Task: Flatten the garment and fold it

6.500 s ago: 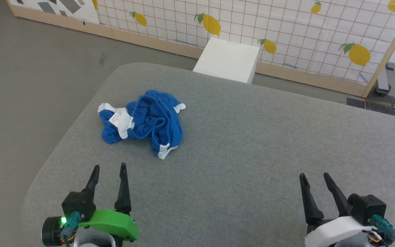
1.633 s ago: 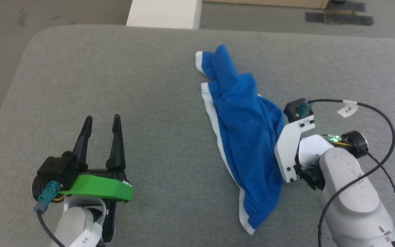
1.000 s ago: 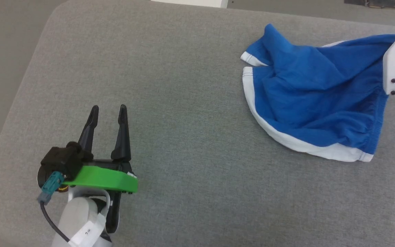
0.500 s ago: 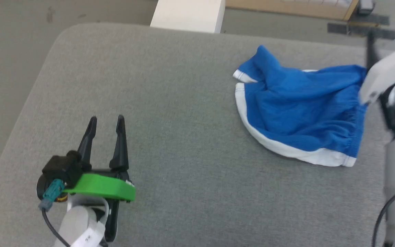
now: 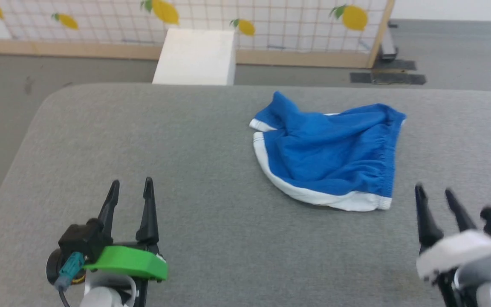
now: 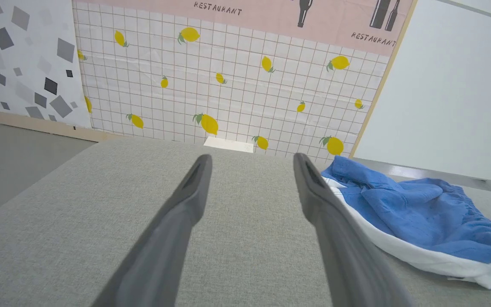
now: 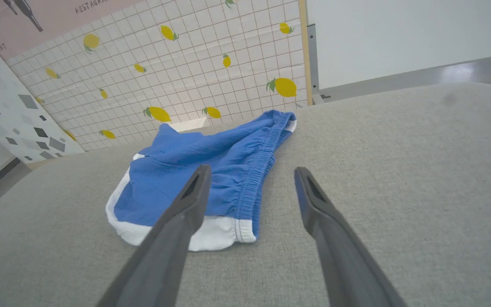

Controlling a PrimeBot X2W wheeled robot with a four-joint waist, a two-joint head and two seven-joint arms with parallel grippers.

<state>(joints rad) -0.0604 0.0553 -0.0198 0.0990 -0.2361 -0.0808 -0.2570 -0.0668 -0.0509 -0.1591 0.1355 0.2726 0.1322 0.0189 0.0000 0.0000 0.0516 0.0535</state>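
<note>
Garment [image 5: 330,157] location?

> I've got it lying rumpled on the grey table [image 5: 186,140], right of centre. Left gripper [image 5: 130,183] and right gripper [image 5: 433,188] sit at the near edge, both spread wide, gripping nothing.

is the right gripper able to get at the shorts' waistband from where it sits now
Probably yes. The right gripper is open, just short of the blue shorts, whose gathered waistband faces it. Bare grey padded surface lies between them, with nothing in the way.
</note>
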